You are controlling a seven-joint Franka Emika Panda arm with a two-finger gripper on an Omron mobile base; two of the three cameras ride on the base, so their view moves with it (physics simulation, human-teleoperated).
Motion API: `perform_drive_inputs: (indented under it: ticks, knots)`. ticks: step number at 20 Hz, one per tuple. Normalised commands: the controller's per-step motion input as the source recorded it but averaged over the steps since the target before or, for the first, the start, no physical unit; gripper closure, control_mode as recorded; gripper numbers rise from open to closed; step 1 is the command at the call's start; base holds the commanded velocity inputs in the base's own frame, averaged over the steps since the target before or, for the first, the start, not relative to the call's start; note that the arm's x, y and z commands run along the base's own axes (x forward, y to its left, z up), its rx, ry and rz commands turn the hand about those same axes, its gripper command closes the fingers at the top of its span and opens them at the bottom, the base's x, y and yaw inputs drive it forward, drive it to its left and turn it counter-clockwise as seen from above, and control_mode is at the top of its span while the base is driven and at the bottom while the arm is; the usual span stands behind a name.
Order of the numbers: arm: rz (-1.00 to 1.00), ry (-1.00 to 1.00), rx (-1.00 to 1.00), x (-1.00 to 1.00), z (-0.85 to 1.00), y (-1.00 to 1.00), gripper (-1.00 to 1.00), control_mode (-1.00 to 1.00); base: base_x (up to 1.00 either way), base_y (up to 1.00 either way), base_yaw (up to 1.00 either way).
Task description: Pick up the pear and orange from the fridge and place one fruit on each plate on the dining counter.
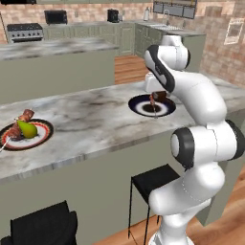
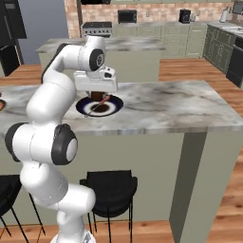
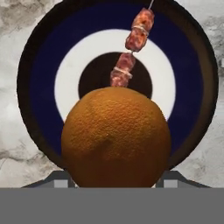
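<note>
- The end effector (image 3: 114, 186) hangs over the navy plate (image 3: 39, 78), pointing down at it, its fingers clamped on the orange (image 3: 116, 138).
- In the hand view the orange sits between the two finger tips at 6 o'clock and covers the plate's lower rim and part of its white ring.
- Whether the orange touches the plate cannot be told.
- A skewer (image 3: 131, 46) lies on the navy plate, running from the dark centre out toward 1 o'clock, its meat chunks just above the orange in that view.
- In the left base view the navy plate (image 1: 139, 106) rests on the desk (image 1: 91, 115) at about 2 o'clock, with the arm's wrist right above it.
- In the right base view the same plate (image 2: 85, 108) lies left of the desk's (image 2: 166, 107) middle, under the hand; the orange (image 2: 98, 96) shows as a dark brown lump below it.
- The red plate (image 1: 43, 136) sits well apart on the desk, at 9 o'clock in the left base view.
- The pear (image 1: 27, 128) lies on the red plate, touching a second skewer (image 1: 18, 125) of meat beside it.
- Black stools (image 2: 111, 187) stand below the desk's near side.
- Behind the desk is another marble counter (image 1: 52, 48), and beyond it a stove (image 1: 25, 32) at 11 o'clock.
</note>
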Motion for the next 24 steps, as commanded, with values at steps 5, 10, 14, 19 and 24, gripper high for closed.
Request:
perform_drive_inputs:
  ticks: [5, 10, 14, 19, 24]
  knots:
    - [0.0, 0.0, 0.0, 0.1, -0.27, -0.03, 1.0, -1.0, 0.0, 0.0, 0.0]
    - [0.0, 0.0, 0.0, 0.12, -0.2, -0.1, 1.0, -1.0, 0.0, 0.0, 0.0]
    - [0.0, 0.0, 0.0, 0.03, -0.25, -0.07, 1.0, -1.0, 0.0, 0.0, 0.0]
    - [0.0, 0.0, 0.0, 0.15, -0.22, -0.05, 1.0, -1.0, 0.0, 0.0, 0.0]
    - [0.0, 0.0, 0.0, 0.19, -0.17, -0.08, 1.0, -1.0, 0.0, 0.0, 0.0]
